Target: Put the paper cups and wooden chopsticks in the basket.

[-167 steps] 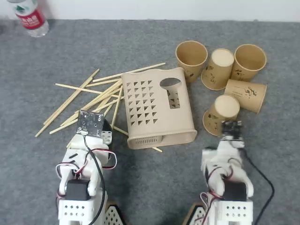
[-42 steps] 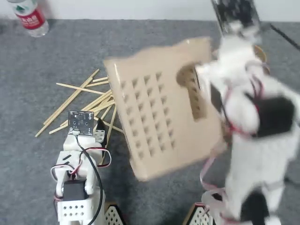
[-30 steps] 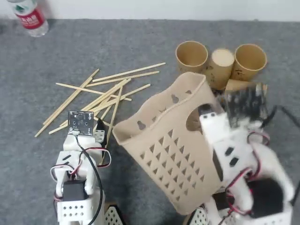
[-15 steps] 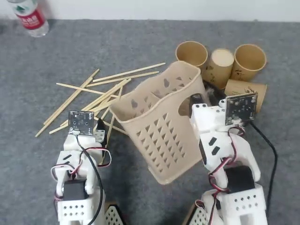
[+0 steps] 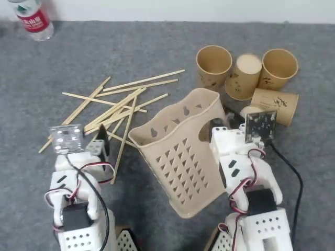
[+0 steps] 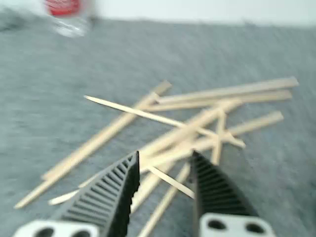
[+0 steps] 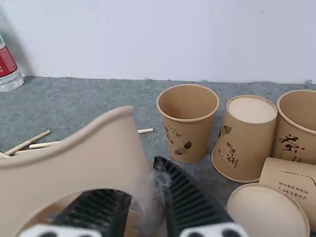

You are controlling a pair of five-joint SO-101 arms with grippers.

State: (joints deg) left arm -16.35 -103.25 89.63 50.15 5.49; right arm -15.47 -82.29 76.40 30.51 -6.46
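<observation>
Right gripper (image 5: 217,128) pinching basket (image 5: 180,162) wall at its handle cutout; basket was lying flat, now tilted mouth-up. Left gripper (image 6: 163,170) spread over chopsticks (image 5: 123,104) beside basket. Loading looks ready to start.

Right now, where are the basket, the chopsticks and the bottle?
basket (image 5: 180,162), high view, its perforated side wall.
chopsticks (image 5: 119,107), high view, where the pile's sticks cross.
bottle (image 5: 32,21), high view, its red label.
</observation>
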